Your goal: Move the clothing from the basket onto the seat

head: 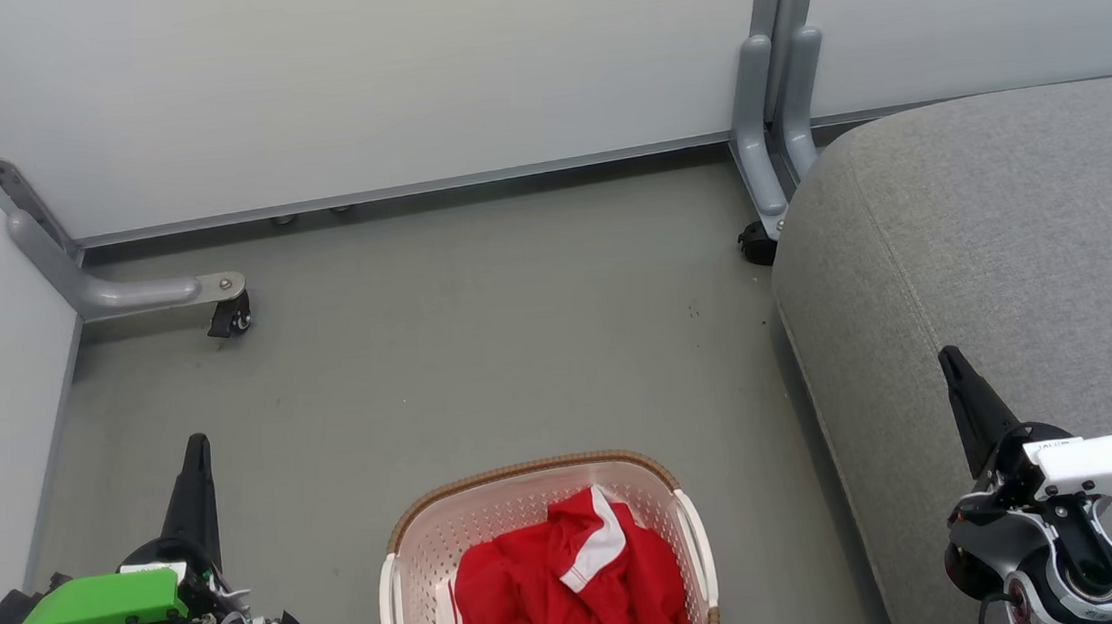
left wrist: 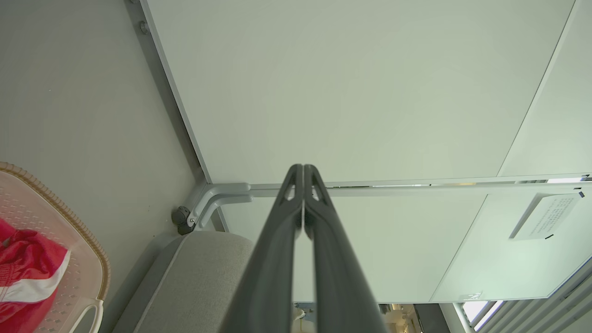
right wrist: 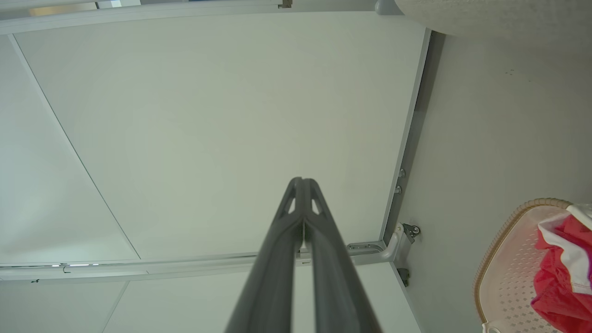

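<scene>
Red clothing (head: 527, 593) with a white panel lies heaped in the cream basket (head: 528, 469), whose near end is cut off at the head view's bottom edge. The basket stands on the floor (head: 479, 337), near the grey seat (head: 1000, 222), which is cropped at right. The left tool (head: 198, 445) and right tool (head: 948, 355) flank it, fingers pressed together, empty. White partition panels (head: 354, 81) stand behind.

Left tool (head: 197, 443) is green-capped, right tool (head: 947, 355) white-capped, both dark-fingered.
</scene>
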`<state>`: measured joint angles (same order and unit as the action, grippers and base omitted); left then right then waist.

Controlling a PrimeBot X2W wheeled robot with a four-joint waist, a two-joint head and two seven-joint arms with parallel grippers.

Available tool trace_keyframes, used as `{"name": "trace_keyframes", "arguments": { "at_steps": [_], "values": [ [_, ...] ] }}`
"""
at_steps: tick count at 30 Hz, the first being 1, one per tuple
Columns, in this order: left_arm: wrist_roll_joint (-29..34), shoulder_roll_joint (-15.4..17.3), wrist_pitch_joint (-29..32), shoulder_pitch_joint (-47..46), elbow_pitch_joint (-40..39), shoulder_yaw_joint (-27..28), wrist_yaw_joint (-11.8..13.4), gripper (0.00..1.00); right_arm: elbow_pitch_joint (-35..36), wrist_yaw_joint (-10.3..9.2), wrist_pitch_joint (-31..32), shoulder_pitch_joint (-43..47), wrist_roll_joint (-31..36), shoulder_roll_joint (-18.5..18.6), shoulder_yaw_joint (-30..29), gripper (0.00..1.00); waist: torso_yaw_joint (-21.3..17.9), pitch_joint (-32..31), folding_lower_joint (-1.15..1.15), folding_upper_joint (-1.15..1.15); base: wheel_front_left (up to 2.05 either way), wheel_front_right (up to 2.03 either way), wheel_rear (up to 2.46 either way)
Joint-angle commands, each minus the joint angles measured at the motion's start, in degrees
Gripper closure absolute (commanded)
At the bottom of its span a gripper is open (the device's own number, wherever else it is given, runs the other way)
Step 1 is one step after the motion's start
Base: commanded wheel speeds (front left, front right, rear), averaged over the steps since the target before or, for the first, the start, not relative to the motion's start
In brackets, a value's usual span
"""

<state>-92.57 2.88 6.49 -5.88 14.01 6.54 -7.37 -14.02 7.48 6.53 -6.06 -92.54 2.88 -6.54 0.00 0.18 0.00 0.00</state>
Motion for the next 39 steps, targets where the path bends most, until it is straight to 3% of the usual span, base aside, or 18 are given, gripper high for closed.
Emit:
{"name": "trace_keyframes", "arguments": {
  "at_steps": [1, 14, 15, 16, 17, 18, 31, 39],
  "values": [
    [0.33, 0.04, 0.18, -0.88, 0.09, 0.01, -0.26, 1.0, -0.11, 0.02, 0.09, -0.45, 0.29, 0.04, 0.03, 1.0, 0.0, 0.0, 0.0, 0.0, 0.0, 0.0, 0.0],
    [0.33, 0.04, 0.18, -0.88, 0.09, 0.01, -0.26, 1.0, -0.11, 0.02, 0.09, -0.45, 0.29, 0.04, 0.03, 1.0, 0.0, 0.0, 0.0, 0.0, 0.0, 0.0, 0.0],
    [0.33, 0.04, 0.18, -0.88, 0.09, 0.01, -0.26, 0.0, -0.11, 0.02, 0.09, -0.45, 0.29, 0.04, 0.03, 0.0, 0.0, 0.0, 0.0, 0.0, 0.0, 0.0, 0.0],
    [0.0, -0.03, 0.0, 0.1, 0.19, -0.04, 0.01, 0.0, -0.18, 0.0, 0.0, 0.09, -0.01, -0.05, 0.0, 0.0, 0.0, 0.0, 0.0, 0.0, 0.0, 0.0, 0.0],
    [0.03, -0.08, -0.03, 0.29, 0.52, -0.1, 0.05, 1.0, -0.45, -0.01, -0.03, 0.27, -0.02, -0.13, 0.02, 1.0, 0.0, 0.01, 0.0, 0.0, 0.0, 0.0, 0.0],
    [-0.01, -0.24, -0.01, 0.88, 1.3, -0.1, 0.1, 0.0, -1.17, -0.01, -0.02, 0.91, -0.01, -0.36, 0.03, 0.0, 0.0, 0.0, 0.0, 0.0, 0.0, 0.0, 0.0],
    [5.17, -0.23, -3.5, 1.17, 0.2, -2.28, 0.08, 0.0, -0.92, -0.01, -3.51, 1.17, 2.84, -0.37, 1.3, 0.0, -0.07, 0.19, 0.0, 0.0, 0.0, 0.0, 0.0],
    [13.72, -0.21, -5.53, 1.95, -1.61, -2.3, 0.05, 0.0, -0.09, 0.0, -5.55, 1.25, 12.36, -0.31, 1.14, 0.0, -0.21, 0.19, 0.0, 0.0, 0.0, 0.0, 0.0]
  ]
}}
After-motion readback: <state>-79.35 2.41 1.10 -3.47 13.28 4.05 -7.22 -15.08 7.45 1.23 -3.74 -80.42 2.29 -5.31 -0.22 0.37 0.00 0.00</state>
